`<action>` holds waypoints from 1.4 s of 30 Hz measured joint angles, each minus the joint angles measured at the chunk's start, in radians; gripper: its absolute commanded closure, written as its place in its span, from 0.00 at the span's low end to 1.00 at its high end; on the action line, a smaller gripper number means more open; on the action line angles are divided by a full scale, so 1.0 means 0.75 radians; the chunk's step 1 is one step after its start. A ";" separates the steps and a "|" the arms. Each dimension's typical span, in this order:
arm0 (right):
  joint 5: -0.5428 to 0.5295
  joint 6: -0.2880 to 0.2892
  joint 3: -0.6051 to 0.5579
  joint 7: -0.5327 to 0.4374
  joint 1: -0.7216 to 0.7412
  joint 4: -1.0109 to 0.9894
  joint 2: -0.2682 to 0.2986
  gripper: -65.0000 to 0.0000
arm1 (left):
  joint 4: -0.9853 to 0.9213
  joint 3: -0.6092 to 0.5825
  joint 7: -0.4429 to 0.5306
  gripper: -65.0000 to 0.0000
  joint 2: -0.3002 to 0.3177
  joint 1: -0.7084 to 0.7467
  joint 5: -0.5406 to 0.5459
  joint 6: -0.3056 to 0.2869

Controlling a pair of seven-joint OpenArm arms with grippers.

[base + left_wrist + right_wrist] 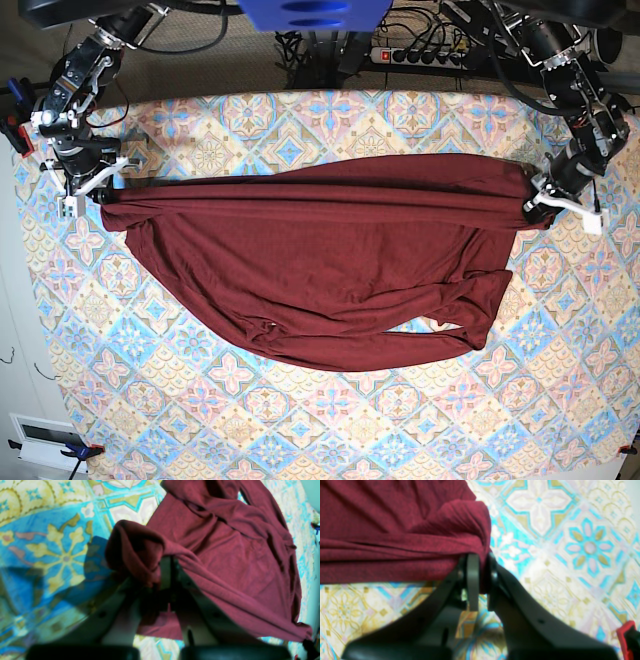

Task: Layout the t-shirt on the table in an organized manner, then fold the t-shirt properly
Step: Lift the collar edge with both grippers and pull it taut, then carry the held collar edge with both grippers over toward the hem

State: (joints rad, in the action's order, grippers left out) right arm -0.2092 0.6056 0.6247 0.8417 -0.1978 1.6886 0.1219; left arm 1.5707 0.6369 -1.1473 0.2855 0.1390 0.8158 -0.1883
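The dark red t-shirt (320, 265) is stretched wide across the table (330, 430), its top edge pulled taut between both arms and the rest sagging toward the near side in folds. At the base view's right, my left gripper (535, 200) is shut on one end of that edge. The left wrist view shows the fabric (225, 555) bunched over the left gripper (168, 567). At the base view's left, my right gripper (98, 190) is shut on the other end. The right wrist view shows the cloth (395, 530) pinched between the right gripper's (482, 567) dark fingers (472, 580).
The patterned tablecloth (570, 542) reaches out on all sides of the shirt. A red clamp (627, 630) sits at the table's edge near my right arm. Cables and a power strip (420, 55) lie beyond the far edge.
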 measured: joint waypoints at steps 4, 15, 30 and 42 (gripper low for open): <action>0.020 -0.007 0.004 0.001 -0.003 -0.021 0.001 0.99 | 0.000 -0.073 0.009 1.00 -0.001 -0.014 0.001 -0.004; 0.026 -0.021 0.009 -0.003 -0.029 -0.024 0.004 0.66 | 0.000 -0.148 0.009 0.49 -0.003 -0.021 -0.140 0.001; 0.064 -0.128 0.027 -0.005 -0.065 0.071 -0.001 0.59 | 0.000 0.162 0.010 0.48 -0.035 -0.027 -0.105 0.005; 0.275 -0.150 0.037 -0.010 -0.049 0.150 -0.001 0.59 | 0.003 0.218 0.015 0.49 -0.030 -0.030 0.097 0.005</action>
State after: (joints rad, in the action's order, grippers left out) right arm -0.0032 0.4931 0.6521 0.8345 -0.2348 1.8011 0.1211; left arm 1.5726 0.8005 -1.1362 0.2634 0.1169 0.8886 -0.1844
